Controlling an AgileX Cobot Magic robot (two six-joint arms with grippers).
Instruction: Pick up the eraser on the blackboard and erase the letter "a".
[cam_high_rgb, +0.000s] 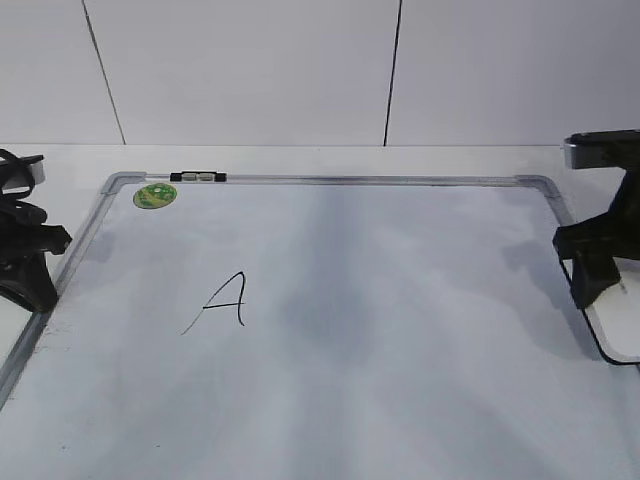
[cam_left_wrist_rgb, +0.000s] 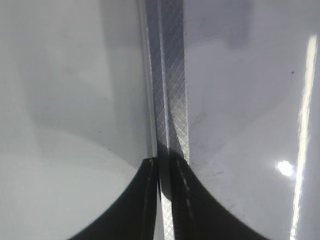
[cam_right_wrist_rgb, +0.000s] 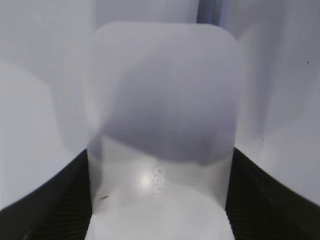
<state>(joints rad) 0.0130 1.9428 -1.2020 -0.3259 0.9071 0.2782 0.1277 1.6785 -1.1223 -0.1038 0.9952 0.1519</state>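
Observation:
The blackboard (cam_high_rgb: 400, 400) is a white board with a grey frame that fills the table. An angular capital "A" (cam_high_rgb: 225, 300) is written left of its middle. No lowercase letter "a" shows anywhere; a faint grey smudge lies in the board's middle. The eraser (cam_right_wrist_rgb: 160, 100), a white oblong block with grey print, sits between the jaws of my right gripper (cam_right_wrist_rgb: 160, 152). In the exterior view the eraser (cam_high_rgb: 618, 335) is low at the board's right edge under the right gripper (cam_high_rgb: 590, 285). My left gripper (cam_left_wrist_rgb: 164, 162) is shut and empty over the board's left frame (cam_left_wrist_rgb: 170, 75).
A round green sticker (cam_high_rgb: 155, 195) and a small black-and-clear clip (cam_high_rgb: 198, 177) sit at the board's far left corner. The left arm (cam_high_rgb: 35, 270) stands at the board's left edge. A white tiled wall rises behind the table.

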